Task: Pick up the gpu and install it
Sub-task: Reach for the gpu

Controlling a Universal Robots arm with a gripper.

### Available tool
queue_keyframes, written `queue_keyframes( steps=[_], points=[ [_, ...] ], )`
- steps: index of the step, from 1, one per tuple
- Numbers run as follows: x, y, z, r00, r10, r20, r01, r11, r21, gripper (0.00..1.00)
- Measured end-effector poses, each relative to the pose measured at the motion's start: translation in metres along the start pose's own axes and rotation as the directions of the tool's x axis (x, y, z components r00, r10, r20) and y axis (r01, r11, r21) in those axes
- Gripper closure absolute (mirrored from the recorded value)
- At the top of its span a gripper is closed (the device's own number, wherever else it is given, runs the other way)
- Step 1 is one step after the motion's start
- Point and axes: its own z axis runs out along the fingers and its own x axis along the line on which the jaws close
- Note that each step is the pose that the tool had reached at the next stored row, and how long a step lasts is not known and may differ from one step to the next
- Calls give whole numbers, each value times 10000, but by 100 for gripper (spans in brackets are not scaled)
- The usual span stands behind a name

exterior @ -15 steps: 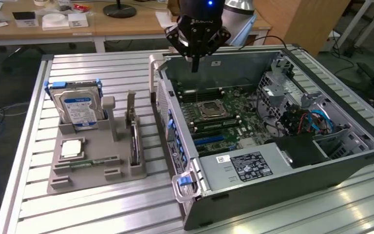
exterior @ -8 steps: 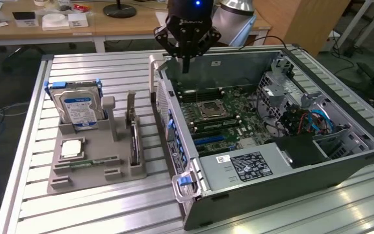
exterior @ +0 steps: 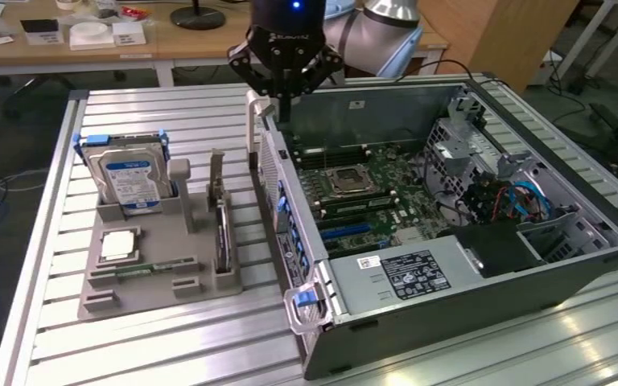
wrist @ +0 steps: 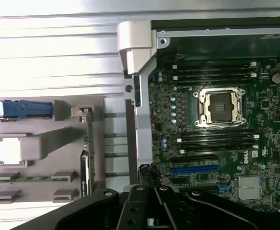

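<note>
Jaws pressed together on nothing hover over the case wall, well apart from the gpu in its tray; dropping could strike that wall.

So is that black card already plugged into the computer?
No, the gpu stands on edge in the grey tray, outside the open computer case.
</note>
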Motion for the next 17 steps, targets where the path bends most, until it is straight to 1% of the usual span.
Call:
queue_keyframes(
  steps=[10,17],
  points=[
    [345,-27,-2,10000,32,2,-32,10000,1,89],
    [560,-43,-2,10000,59,3,-59,10000,1,89]
  ],
)
